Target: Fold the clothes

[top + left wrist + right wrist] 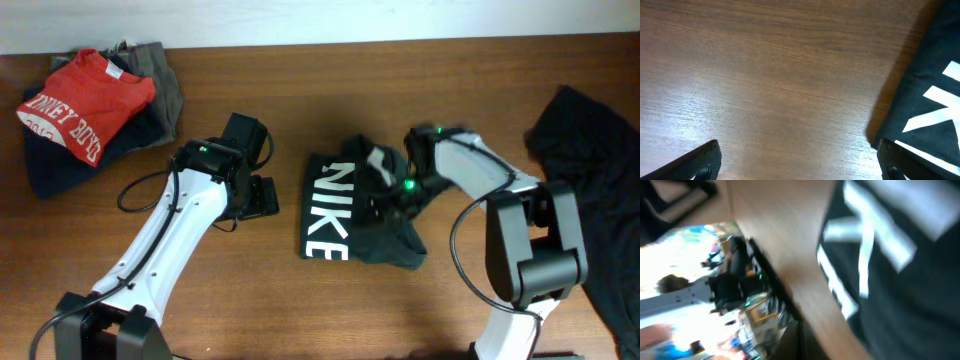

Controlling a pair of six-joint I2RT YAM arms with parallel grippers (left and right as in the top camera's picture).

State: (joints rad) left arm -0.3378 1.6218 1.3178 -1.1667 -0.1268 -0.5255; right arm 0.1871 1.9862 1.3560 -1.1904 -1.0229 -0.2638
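1. White arm links are rising nearest the lens in the overhead view, one arm coming up from each lower corner.
2. The left claw (262,195) is sitting low over the bare wooden surface (300,90), just left of the black T-shirt (375,240). Its jaws are spread wide and gripping nothing.
3. The T-shirt is lying in the middle of the surface, partly folded into a rough block. Its white NIKE lettering (328,212) is facing up along the left side, and the right part is bunching up.
4. The right claw (392,198) is passing above that bunched part. It is closed tight, but whether cloth is caught between the jaws cannot be told.
5. A red shirt (85,100) with white lettering is lying in the far left corner on top of a navy garment (50,165), with a grey garment (165,75) just behind them. Another black garment (590,160) is lying at the right edge, well apart from the T-shirt.
6. In the left wrist view, two dark fingertips (700,160) are poking in at the bottom corners, far apart, with only wood between them. The T-shirt (925,85) is filling the right side, and its hem is running beside the right-hand fingertip; contact cannot be judged.
7. The right wrist view is blurring heavily. The T-shirt (910,295) and its white letters are filling the right half, with a strip of the surface (785,245) slanting beside it. The claw's own fingers cannot be made out here.
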